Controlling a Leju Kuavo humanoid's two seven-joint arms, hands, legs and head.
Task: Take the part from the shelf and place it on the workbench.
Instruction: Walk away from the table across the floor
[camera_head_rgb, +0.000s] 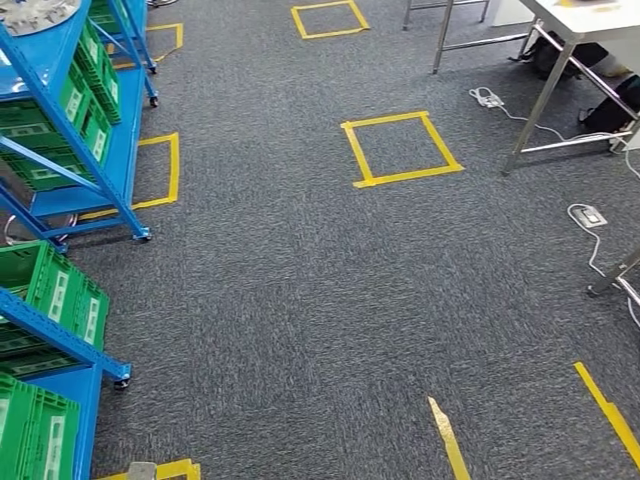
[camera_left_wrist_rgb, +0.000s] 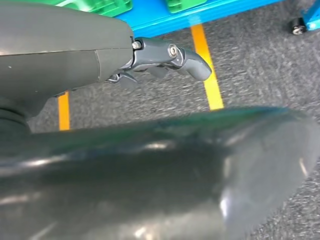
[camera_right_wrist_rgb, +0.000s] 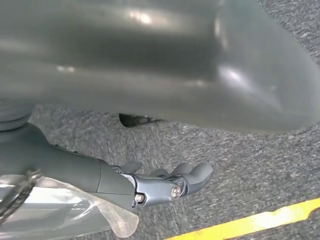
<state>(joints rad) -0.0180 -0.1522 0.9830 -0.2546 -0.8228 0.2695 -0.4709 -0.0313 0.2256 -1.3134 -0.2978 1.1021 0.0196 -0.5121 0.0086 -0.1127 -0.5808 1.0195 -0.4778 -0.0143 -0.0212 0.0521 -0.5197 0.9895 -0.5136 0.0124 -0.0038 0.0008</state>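
Grey carpet (camera_head_rgb: 302, 300) below; left robot hand (camera_left_wrist_rgb: 166, 57) and right robot hand (camera_right_wrist_rgb: 166, 185) hanging, fingers loosely apart, empty.

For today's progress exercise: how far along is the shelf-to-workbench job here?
Done: nothing visible yet. In hand: left robot hand and right robot hand hang above carpet, apparently empty. Left: take a part from the blue shelf, carry it to the workbench.

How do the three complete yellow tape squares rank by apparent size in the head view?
1. Middle tape square.
2. Tape square by the blue shelf, partly hidden, so unsure.
3. Far tape square; distance may shrink it.
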